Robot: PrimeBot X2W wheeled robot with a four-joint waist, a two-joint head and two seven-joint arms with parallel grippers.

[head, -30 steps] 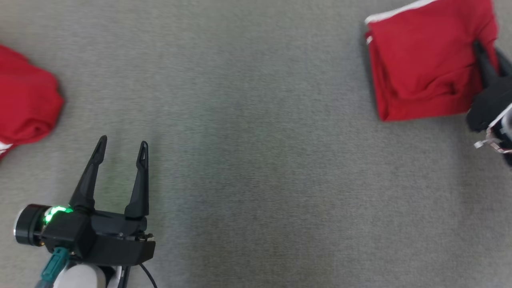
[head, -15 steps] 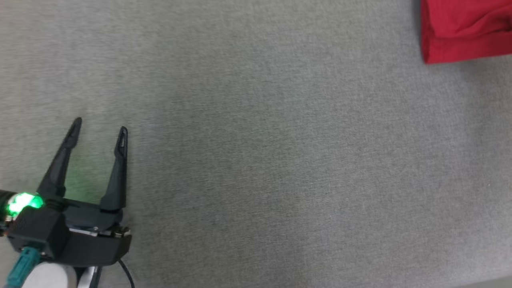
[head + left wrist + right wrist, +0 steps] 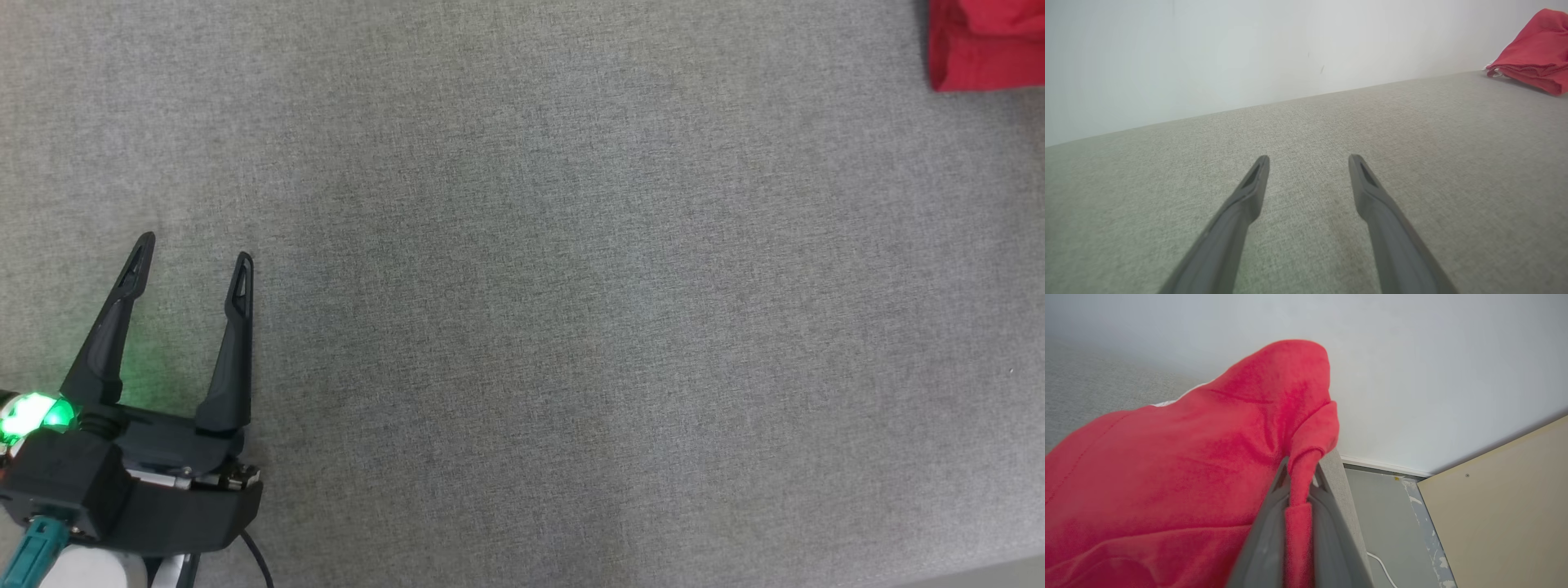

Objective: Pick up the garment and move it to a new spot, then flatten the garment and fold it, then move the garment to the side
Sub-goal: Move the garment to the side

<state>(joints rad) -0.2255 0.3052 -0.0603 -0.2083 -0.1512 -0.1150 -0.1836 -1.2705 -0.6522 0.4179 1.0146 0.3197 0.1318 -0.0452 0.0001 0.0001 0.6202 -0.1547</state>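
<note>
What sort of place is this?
Probably an indoor test room for laundry folding: a broad grey woven-fabric surface against a plain white wall, a red fabric garment, and grey painted floor beside it.

Your black two-fingered left hand (image 3: 194,247) hangs over the near left of the grey fabric-covered counter (image 3: 571,327). The red folded cloth garment (image 3: 988,45) lies far right, well apart from it, at the counter's right edge, between your right hand's (image 3: 1300,465) fingers, with the pale wall (image 3: 1208,61) behind.

I read the garment (image 3: 1167,465) as plain red (white edging), grey flecked surface (image 3: 571,286) ahead of my black left gripper (image 3: 194,247)
</note>
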